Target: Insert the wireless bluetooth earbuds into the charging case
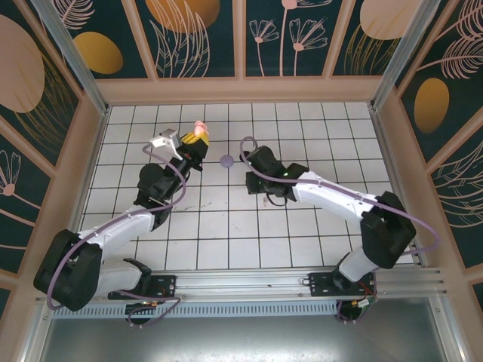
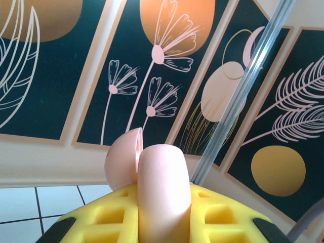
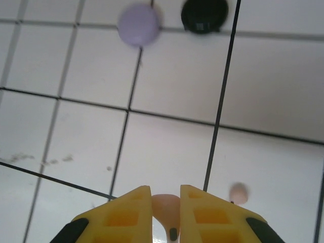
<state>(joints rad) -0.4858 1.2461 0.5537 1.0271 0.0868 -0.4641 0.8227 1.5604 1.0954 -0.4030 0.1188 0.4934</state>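
Two grippers work around a round lilac case that sits on the white tiled table. In the top view the left gripper is raised to the left of and beyond that case, while the right gripper is just to its right, low over the tiles. The left gripper has its yellow fingers clamped on a pale pink charging case, which stands upright between them with its lid swung open to the left. From above, that pink case shows at the fingertips, off the table. In the right wrist view the right gripper has its jaws nearly closed, pinching a pale pink earbud between the fingers. The lilac case lies well ahead of it, blurred, with a round black case just beside it on the right. A second pale pink earbud lies on a tile well on the gripper's side of the lilac case, close beside the right-hand finger.
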